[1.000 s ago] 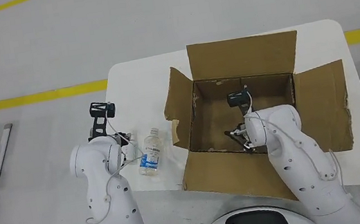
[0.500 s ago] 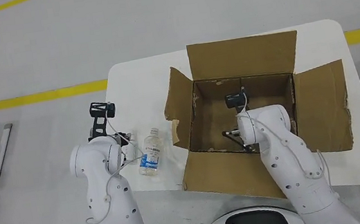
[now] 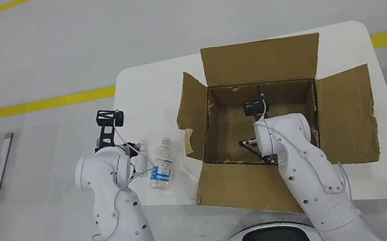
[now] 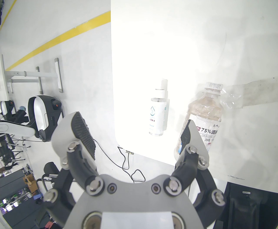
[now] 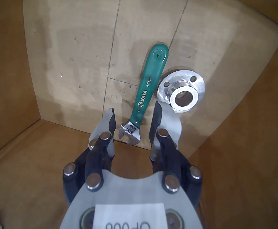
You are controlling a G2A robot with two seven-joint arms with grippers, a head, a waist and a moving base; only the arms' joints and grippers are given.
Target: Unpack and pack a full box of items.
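Cardboard box point(image 3: 263, 61) walls surrounded the right end effector point(image 5: 134, 112), whose fingers were spread, with the head of a green-handled wrench point(image 5: 147, 91) seen between them on the box floor. A metal flange point(image 5: 181, 92) lay just beside the handle. Outside the box, the left end effector point(image 4: 134, 121) hung spread and empty over the bench point(image 4: 173, 43) edge. A clear bottle point(image 4: 205, 121) and a spray bottle point(image 4: 156, 115) lay on the bench beyond it.
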